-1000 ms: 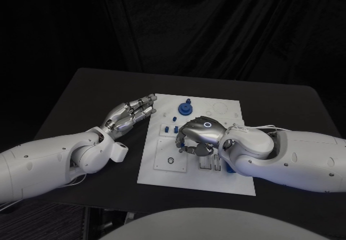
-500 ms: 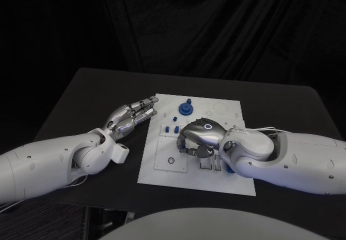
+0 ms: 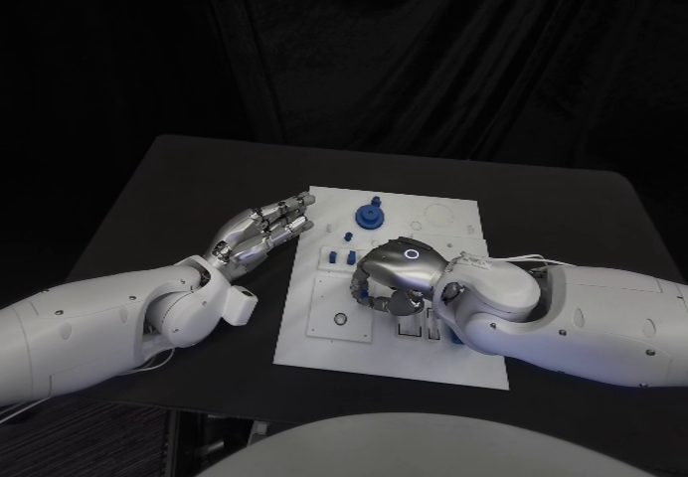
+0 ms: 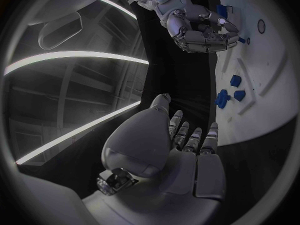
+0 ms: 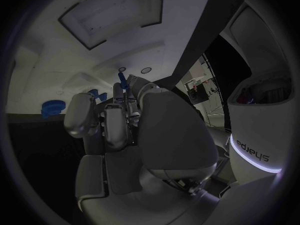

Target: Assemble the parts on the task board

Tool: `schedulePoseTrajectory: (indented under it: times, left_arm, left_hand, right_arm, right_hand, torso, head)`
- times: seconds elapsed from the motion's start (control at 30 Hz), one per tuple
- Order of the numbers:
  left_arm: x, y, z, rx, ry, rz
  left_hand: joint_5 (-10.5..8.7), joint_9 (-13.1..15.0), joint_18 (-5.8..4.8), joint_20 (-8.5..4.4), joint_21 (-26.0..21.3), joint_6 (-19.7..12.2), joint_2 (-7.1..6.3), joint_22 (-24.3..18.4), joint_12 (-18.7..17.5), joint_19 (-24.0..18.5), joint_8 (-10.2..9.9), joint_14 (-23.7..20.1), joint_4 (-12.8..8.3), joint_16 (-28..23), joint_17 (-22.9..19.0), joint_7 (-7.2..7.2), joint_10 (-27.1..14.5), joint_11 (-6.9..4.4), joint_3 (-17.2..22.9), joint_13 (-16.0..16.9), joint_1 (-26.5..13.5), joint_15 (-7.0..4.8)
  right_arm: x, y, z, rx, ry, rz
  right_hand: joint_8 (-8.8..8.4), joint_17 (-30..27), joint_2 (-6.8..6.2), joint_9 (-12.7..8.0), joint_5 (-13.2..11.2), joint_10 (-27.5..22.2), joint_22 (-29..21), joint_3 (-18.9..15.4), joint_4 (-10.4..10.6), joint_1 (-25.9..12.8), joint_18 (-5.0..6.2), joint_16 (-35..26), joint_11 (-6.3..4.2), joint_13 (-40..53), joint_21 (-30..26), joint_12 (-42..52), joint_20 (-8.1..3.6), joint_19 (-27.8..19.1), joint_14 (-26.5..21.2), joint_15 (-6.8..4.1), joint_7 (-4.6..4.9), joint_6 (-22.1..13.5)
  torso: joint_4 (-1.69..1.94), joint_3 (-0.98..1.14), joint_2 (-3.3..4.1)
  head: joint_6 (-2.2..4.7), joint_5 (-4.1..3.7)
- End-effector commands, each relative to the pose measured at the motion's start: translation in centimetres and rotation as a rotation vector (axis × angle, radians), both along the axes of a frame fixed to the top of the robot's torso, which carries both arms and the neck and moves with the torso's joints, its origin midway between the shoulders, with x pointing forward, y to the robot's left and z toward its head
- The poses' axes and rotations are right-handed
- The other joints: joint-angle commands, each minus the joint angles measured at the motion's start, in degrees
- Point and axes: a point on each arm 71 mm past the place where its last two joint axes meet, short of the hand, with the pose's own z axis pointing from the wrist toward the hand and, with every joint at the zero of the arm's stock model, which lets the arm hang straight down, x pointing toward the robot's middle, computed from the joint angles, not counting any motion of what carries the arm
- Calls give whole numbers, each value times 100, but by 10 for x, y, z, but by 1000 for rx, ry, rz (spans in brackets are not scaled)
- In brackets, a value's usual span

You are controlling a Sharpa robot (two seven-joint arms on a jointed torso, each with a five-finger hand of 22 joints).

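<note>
Right hand [image 3: 398, 273] curled; left hand [image 3: 262, 231] flat.

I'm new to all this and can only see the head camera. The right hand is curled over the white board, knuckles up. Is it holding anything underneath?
Observer: It seems so. The right wrist view shows a small blue part standing up between the fingertips of the right hand.
Operator: And the other hand? I only get its back.
Observer: The left wrist view shows the left hand with its fingers straight and nothing in them, beside the task board.
</note>
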Motion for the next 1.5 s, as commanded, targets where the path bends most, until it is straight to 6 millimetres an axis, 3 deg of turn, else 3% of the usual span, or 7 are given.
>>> schedulePoseTrajectory:
  times: [0.03,1.07,1.27,1.4,1.5]
  left_arm:
    - [-1,-1,2,-35,-24,-6]
    - [-1,-2,1,-31,-15,-10]
    - [-1,-2,1,-31,-13,-11]
    - [-1,-3,0,-30,-13,-12]
    - [-1,-2,0,-30,-12,-12]
  left_hand:
    - [23,-3,-24,4,-18,-45,42,9,13,-12,27,-7,-25,20,5,3,-18,5,17,8,-5,28]
    - [54,9,-16,9,-11,31,70,22,8,3,55,11,-41,32,10,48,-23,-1,51,7,2,68]
    - [61,12,-15,9,-10,53,82,18,12,4,62,11,-47,33,10,61,-24,10,64,7,7,67]
    - [62,12,-15,9,-11,52,84,14,9,3,63,11,-48,33,10,64,-24,12,66,7,9,67]
    - [62,12,-15,9,-11,52,84,14,9,3,63,11,-48,33,10,64,-24,12,66,7,9,67]
  right_arm:
    - [-1,1,-2,-11,1,5]
    - [1,3,-12,-46,25,5]
    - [2,3,-15,-63,34,-1]
    - [2,3,-17,-80,45,-6]
    - [2,3,-19,-92,52,-10]
  right_hand:
    - [-22,6,-3,-8,-30,123,865,-5,26,-33,-104,-8,-84,4,35,40,3,32,27,-7,-25,5]
    - [-54,-55,9,-25,-74,125,844,-10,72,-73,-90,-54,-80,-19,-43,2,2,7,10,-6,-27,-7]
    - [-365,-238,-87,-213,-300,-142,751,-53,196,-202,-38,-199,47,-72,-411,-145,75,-159,-105,101,90,-400]
    - [-529,-374,-176,-318,-465,-446,684,-138,291,-341,9,-300,101,-82,-681,-226,121,-292,-211,147,11,-654]
    - [-710,-592,-234,-471,-776,-946,579,-343,392,-505,80,-456,195,-3,-1123,-203,169,-521,-418,176,-84,-1044]
  torso:
    - [-2,-1,-1]
    - [-2,2,2]
    - [-1,4,1]
    - [-4,1,-3]
    - [-2,0,-3]
  head:
    - [1,4]
    - [1,1]
    - [1,8]
    - [1,19]
    - [1,22]
